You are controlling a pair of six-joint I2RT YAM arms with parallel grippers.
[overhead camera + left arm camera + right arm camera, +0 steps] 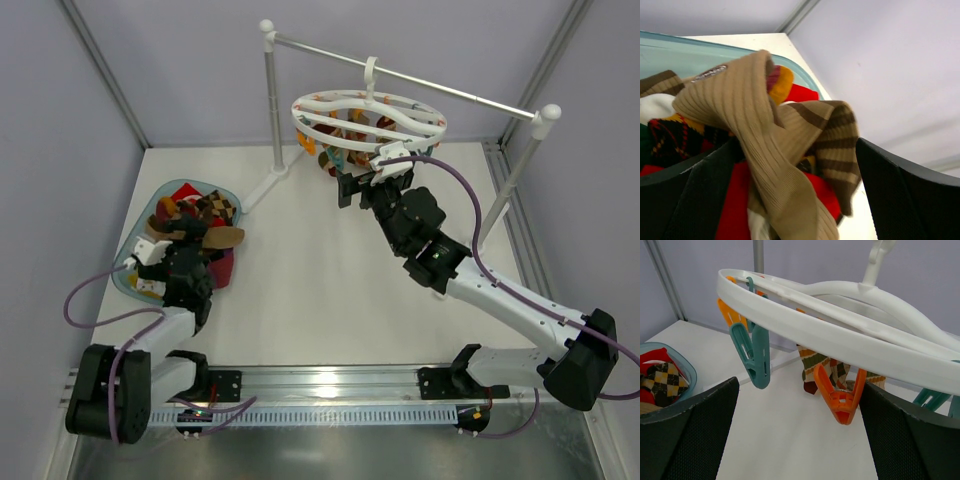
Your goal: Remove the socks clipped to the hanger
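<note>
Overhead, one hanger [805, 322] hangs by its hook from the one rail stand [400, 73], with a brown-and-tan checked sock [832, 367] and a few others, too bunched to count, clipped beneath it, while a heap of socks fills the single teal tray [685, 55] on the bench [320, 280]. Of the two, the left gripper [795, 180] stands wide apart over that heap, a tan ribbed sock [760, 135] lying loose between its fingers. The right gripper [800, 430] gapes fully, holding nothing, just under the ring's near rim, an empty orange clip [840, 395] between its fingers.
</note>
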